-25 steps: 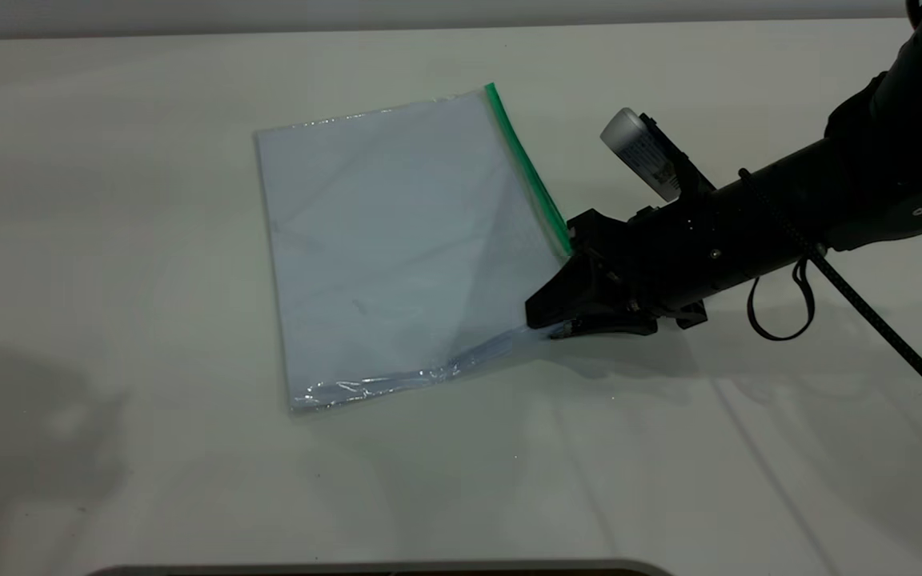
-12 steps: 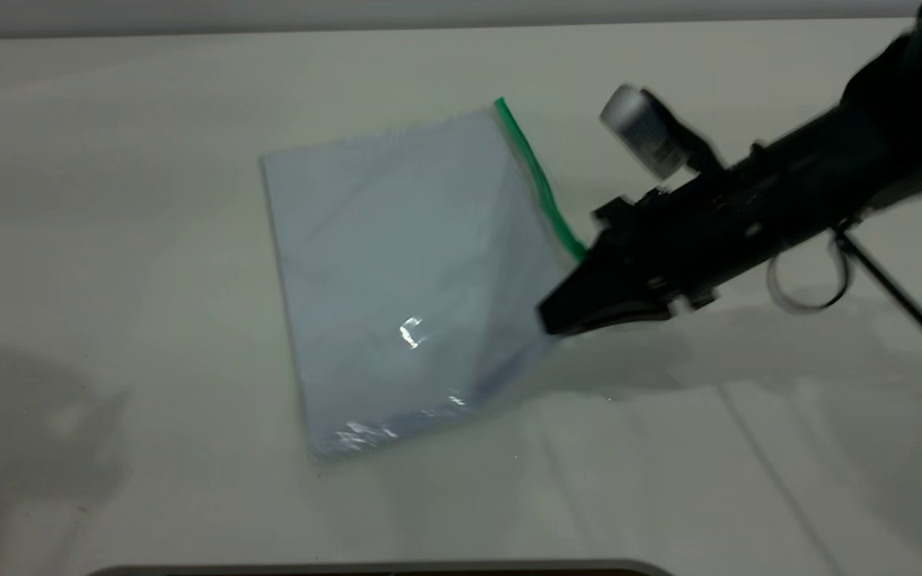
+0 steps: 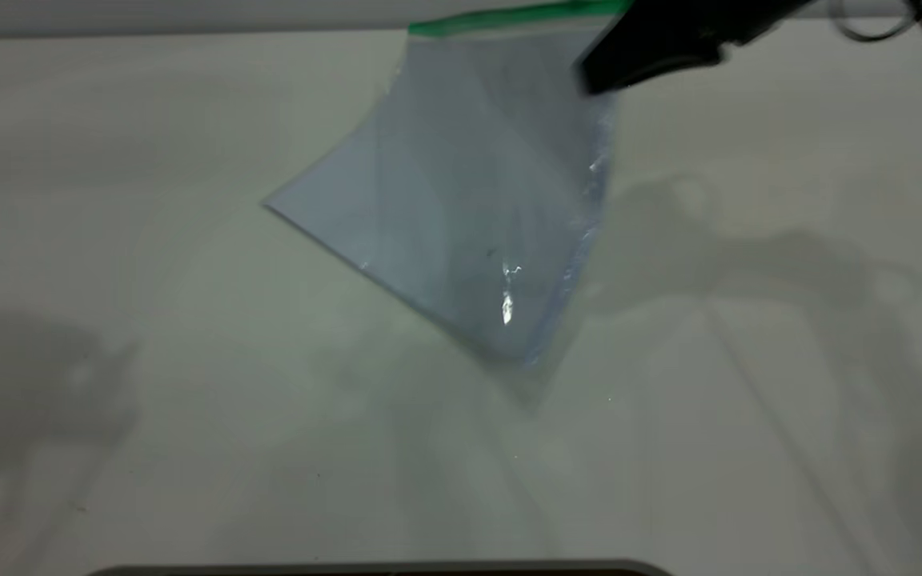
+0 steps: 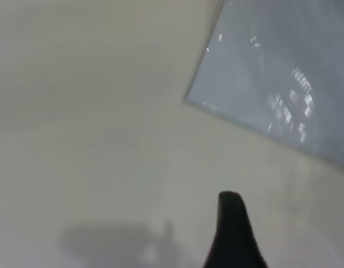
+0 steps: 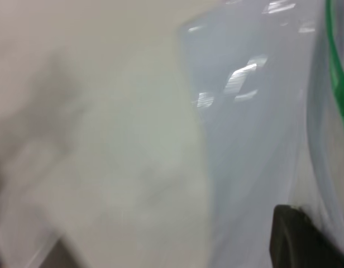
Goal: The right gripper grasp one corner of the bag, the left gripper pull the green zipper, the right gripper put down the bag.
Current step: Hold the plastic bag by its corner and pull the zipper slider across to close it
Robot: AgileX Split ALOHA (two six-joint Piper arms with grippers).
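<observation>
Black right gripper: seen at the far right of the scene, raised above the table; its fingers are pinched together on the bag's upper right corner, beside the end of the green strip.
Right finger count: one blunt dark finger is seen in the right wrist view, pressed against the plastic.
Bag: one clear sleeve with bluish-white sheets inside is held hanging from that corner, tilted, with its lowest corner near or on the table; contact cannot be told.
Green strip: one bright-green zip edge is carried along the bag's top, at the far edge of the scene; the slider tab cannot be made out.
Left gripper: one pointed black jaw tip is shown in the left wrist view, above the table at the left and apart from the bag's near corner; whether its jaws are spread cannot be told.
Table: one pale surface, marked by arm shadows.
</observation>
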